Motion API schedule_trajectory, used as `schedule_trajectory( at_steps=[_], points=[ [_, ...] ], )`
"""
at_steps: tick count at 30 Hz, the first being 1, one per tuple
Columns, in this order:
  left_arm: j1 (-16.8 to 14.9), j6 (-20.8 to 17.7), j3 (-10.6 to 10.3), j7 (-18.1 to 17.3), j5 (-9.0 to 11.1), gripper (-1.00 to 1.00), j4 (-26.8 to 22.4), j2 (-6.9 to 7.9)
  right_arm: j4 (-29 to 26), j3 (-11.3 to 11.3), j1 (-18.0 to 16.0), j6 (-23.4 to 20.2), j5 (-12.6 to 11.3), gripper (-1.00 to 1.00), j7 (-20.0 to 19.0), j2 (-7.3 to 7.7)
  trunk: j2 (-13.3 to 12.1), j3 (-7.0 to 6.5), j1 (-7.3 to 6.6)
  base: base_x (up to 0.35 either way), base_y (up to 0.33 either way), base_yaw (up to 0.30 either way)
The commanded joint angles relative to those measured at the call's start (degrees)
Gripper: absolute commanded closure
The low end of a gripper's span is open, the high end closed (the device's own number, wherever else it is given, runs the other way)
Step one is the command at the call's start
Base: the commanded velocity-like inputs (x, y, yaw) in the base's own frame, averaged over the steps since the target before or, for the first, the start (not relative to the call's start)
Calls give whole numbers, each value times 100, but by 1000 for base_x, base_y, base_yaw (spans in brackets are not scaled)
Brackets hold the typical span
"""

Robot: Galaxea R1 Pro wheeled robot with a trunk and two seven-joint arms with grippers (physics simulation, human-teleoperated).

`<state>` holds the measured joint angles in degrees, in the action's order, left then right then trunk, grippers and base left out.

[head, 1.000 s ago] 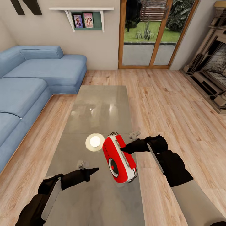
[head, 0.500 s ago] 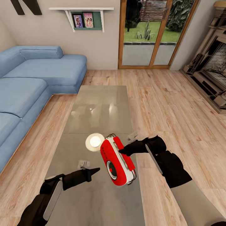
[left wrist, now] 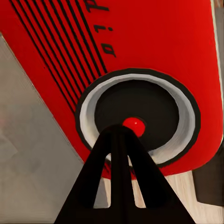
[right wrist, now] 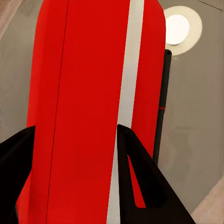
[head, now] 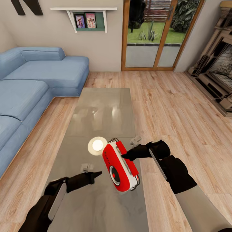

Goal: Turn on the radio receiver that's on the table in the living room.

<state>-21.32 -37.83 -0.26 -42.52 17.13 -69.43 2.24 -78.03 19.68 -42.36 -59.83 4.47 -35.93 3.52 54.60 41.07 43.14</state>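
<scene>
While gripped at its side, radio (head: pixel 120 166) tilted above the near right part of the counter (head: pixel 103 109), dial face turned toward the left pincer (head: pixel 96 174). Red body, white trim band, thin metal handle at the far end.

Right pincer (head: pixel 123 156): clamped on the radio's edge, one finger on the red side, one across the white band, as seen in the right wrist view (right wrist: pixel 70 140). Radio (right wrist: pixel 93 107) there on edge, handle running along its far side, disc (right wrist: pixel 179 29) beyond it on the counter (right wrist: pixel 196 130).

Left pincer: fingers drawn together to a narrow point, empty, tip just beside the radio's dial face, aimed at it. In the left wrist view, pincer (left wrist: pixel 122 128) pointing at the round dial, tip right at the small red knob at its centre; touching or just short, cannot tell. Radio (left wrist: pixel 149 51) close up there, black ribs and lettering above the dial.

Cream disc (head: pixel 97 146) flat on the counter, just beyond the radio on the sofa side. Blue sofa (head: pixel 32 83) left of the counter, glass doors (head: pixel 154 35) beyond its far end, fireplace (head: pixel 216 67) well to the radio's right. Light plank floor (head: pixel 180 106) all round.
</scene>
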Motion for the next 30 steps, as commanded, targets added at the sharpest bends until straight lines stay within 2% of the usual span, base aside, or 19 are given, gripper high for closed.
schedule_trajectory(
  at_steps=[1, 3, 4, 13, 17, 24, 30],
  points=[
    [-58, 4, 0, 2, -1, 100, 112, -7, -1, 1, 0, -17, -69, 100, -1, 0, 0, 0, 0, 0, 0, 0],
    [-141, 58, 0, 3, -5, 100, 261, -31, -1, 1, 0, -17, -69, 100, -1, 0, 0, 0, 0, 0, 0, 0],
    [-167, 241, 0, 6, 0, 100, 311, -84, -1, 7, 0, -17, -69, 100, -1, -8, 0, 0, 0, 0, 0, 0],
    [-170, 280, 0, 7, 1, 100, 354, -127, -1, 10, 0, -17, -69, 100, -1, -31, 0, 0, 0, 0, 0, 0],
    [-170, 277, -2, 7, -10, 100, 358, -270, -1, 10, 0, -17, -69, 100, -1, -35, 0, 0, 0, 0, 0, 0],
    [-170, 267, 0, 15, -379, 100, 364, -487, 18, 10, 0, -17, -69, 100, -1, -21, 0, 0, 0, 0, 0, 0],
    [-170, 238, 0, 28, -425, 100, 371, -505, 62, 10, 0, -17, -67, 100, -1, -23, 0, 0, 0, 0, 0, 0]
  ],
)
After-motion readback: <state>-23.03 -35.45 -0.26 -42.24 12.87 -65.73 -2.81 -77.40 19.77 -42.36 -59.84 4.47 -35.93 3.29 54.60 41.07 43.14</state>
